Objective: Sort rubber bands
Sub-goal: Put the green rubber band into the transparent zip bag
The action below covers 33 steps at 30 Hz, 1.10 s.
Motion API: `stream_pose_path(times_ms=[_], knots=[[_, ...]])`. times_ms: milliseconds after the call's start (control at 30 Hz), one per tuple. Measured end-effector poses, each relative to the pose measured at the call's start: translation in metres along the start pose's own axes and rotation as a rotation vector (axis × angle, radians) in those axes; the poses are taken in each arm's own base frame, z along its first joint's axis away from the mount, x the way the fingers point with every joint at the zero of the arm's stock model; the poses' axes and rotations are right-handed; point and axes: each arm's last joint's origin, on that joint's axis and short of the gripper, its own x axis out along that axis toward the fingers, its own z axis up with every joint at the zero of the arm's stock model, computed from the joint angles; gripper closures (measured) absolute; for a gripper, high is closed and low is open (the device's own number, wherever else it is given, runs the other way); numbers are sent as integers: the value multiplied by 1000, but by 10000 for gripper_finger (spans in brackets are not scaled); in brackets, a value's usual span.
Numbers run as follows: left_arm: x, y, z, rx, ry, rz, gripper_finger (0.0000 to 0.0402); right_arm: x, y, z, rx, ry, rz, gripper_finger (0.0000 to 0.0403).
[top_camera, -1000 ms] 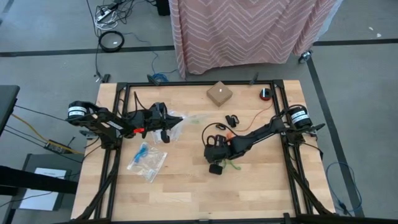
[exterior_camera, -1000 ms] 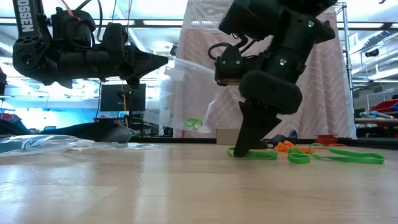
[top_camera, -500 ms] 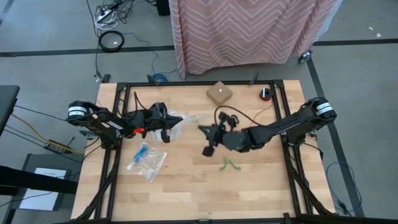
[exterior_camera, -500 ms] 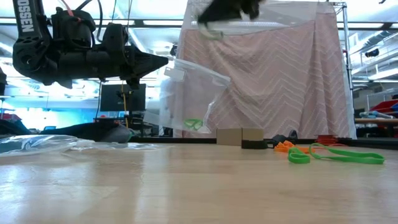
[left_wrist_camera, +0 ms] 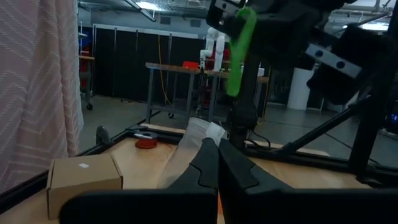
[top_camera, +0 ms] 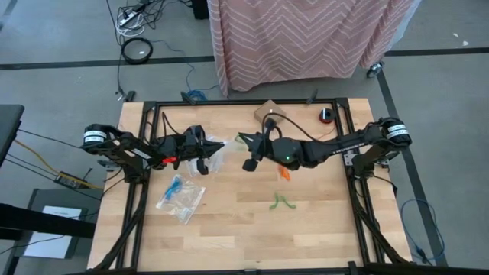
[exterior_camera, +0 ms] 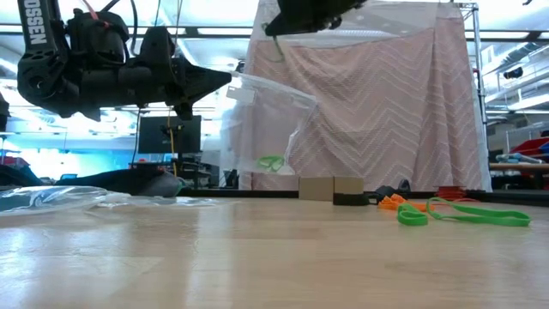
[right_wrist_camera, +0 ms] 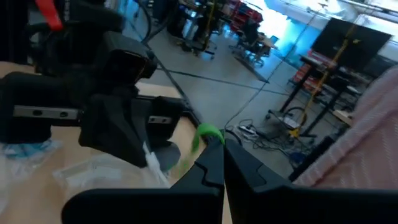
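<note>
My left gripper (top_camera: 208, 146) is shut on a clear zip bag (exterior_camera: 266, 129) held up over the table's left part; a green rubber band (exterior_camera: 272, 163) lies inside the bag. My right gripper (top_camera: 243, 140) is high above the table, just to the right of the bag's mouth, and shut on another green rubber band (left_wrist_camera: 239, 43). More green rubber bands (top_camera: 280, 202) and an orange one (top_camera: 285, 173) lie flat on the table under the right arm. My left gripper pinches the bag's top edge (left_wrist_camera: 199, 134) between its two fingers, coming in about level from the table's left. The bag hangs below the fingers, slack and clear of the table. My right gripper pinches one end of the green band (right_wrist_camera: 202, 137) at its fingertips, pointing about level toward the table's left. The band dangles below the fingers (exterior_camera: 279, 47), lifted clear of the table.
A second clear bag with blue bands (top_camera: 180, 195) lies on the table in front of the left arm. A cardboard box (top_camera: 267, 113) and a small red object (top_camera: 326, 115) sit near the far edge. Black frame rails run along the table's sides.
My right gripper has risen from the table with a green band, tipped from pointing down to about level, and swung toward the table's left and far side, up to the bag's mouth. The other green and orange bands have stayed on the table.
</note>
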Motion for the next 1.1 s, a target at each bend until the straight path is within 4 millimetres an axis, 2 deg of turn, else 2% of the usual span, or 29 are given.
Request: stream_pose_path(times_ms=[767, 1100], knots=[[0, 0, 0, 0, -2, -8, 399, 17, -17, -21, -19, 128, 77, 403], [0, 0, 0, 0, -2, -8, 399, 21, -19, -23, -5, 98, 233, 403]])
